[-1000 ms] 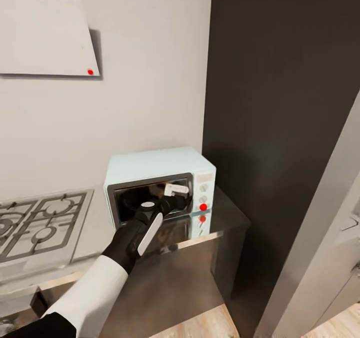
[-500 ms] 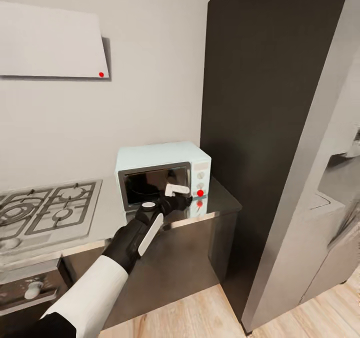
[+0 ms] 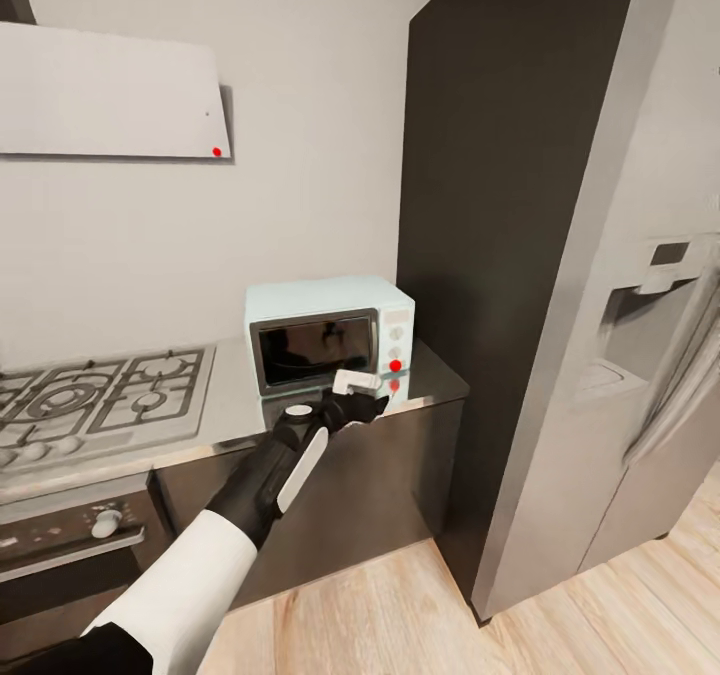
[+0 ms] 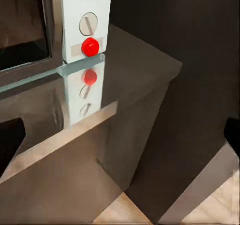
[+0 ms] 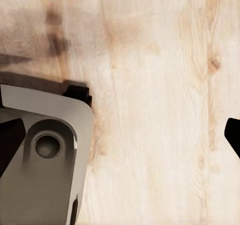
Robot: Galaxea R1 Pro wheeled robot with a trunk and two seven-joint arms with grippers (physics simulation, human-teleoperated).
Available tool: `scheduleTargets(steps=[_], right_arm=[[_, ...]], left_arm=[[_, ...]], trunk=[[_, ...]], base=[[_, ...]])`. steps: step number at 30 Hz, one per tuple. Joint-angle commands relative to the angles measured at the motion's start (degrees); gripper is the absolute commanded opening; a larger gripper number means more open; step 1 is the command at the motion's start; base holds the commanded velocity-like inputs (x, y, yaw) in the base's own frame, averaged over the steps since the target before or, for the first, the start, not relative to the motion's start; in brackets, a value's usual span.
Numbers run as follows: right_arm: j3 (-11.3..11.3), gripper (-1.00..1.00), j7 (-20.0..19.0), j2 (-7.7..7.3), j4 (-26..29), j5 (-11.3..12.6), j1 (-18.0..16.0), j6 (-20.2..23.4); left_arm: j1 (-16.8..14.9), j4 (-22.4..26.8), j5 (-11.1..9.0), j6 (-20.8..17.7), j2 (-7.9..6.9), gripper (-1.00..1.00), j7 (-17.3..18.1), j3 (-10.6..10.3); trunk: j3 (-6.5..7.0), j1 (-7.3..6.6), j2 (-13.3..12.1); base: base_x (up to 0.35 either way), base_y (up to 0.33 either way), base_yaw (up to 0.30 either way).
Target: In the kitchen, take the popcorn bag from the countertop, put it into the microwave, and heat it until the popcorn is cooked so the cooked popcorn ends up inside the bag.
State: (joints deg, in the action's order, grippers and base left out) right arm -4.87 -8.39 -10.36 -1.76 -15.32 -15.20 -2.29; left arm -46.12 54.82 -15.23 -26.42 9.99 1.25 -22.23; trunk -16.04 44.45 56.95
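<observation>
Microwave (image 3: 330, 340) sits on the countertop (image 3: 435, 387), door shut, at about 12 o'clock from the left gripper (image 3: 362, 395), which hovers just in front of its lower right corner. In the left wrist view the red knob (image 4: 90, 46) on the panel lies close ahead. Both fingertips sit at opposite edges of that view, so the left gripper is spread wide and holds nothing. The right gripper (image 5: 120, 140) is likewise spread (hanging over wood floor (image 5: 160, 85)). I cannot spot the bag. The left arm is clearly the nearer one.
</observation>
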Motion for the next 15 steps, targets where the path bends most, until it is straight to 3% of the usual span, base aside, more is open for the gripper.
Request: scheduleTargets(steps=[1,4,6,8,10,12,15], right_arm=[[-0.46,1.00,-0.06,-0.22,-0.18,-0.55,-0.09,-0.16],[-0.34,1.00,-0.05,-0.12,-0.15,-0.76,-0.09,-0.02],[-0.30,1.00,-0.05,-0.10,-0.15,-0.84,-0.09,-0.11],[-0.22,1.00,0.01,-0.21,-0.11,-0.95,-0.09,-0.21],[-0.16,1.00,-0.01,-0.21,-0.10,-1.03,-0.09,-0.36],[-0.14,1.00,-0.04,-0.22,-0.09,-1.10,-0.09,-0.41],[-0.14,1.00,-0.03,-0.46,-0.09,-1.15,-0.09,-0.43]], left_arm=[[-0.04,-0.24,-4.49,-0.33,0.01,1.00,0.88,0.06],[-0.03,-5.09,-11.47,-0.38,-0.13,1.00,1.02,0.09],[-0.03,-13.47,-14.83,-0.23,-0.08,1.00,1.07,0.08],[-0.03,-26.30,-17.55,2.72,0.01,1.00,1.17,0.08],[-0.03,-40.71,-18.95,10.48,0.01,1.00,1.20,0.08],[-0.03,-49.86,-19.38,14.78,0.01,1.00,1.26,0.15],[1.25,-54.13,-19.66,17.19,-0.87,1.00,1.14,0.39]], trunk=[[-0.08,0.00,0.06],[-0.08,0.00,0.06],[-0.08,0.00,0.06],[-0.08,0.00,0.06],[-0.08,0.00,0.06],[-0.08,0.00,0.06],[-0.08,0.00,0.06]], base=[[-0.011,-0.001,0.000],[-0.004,0.000,0.000],[0.000,0.000,0.000],[0.000,0.000,0.000],[0.000,0.000,0.000],[0.000,0.000,0.000],[0.000,0.000,0.000]])
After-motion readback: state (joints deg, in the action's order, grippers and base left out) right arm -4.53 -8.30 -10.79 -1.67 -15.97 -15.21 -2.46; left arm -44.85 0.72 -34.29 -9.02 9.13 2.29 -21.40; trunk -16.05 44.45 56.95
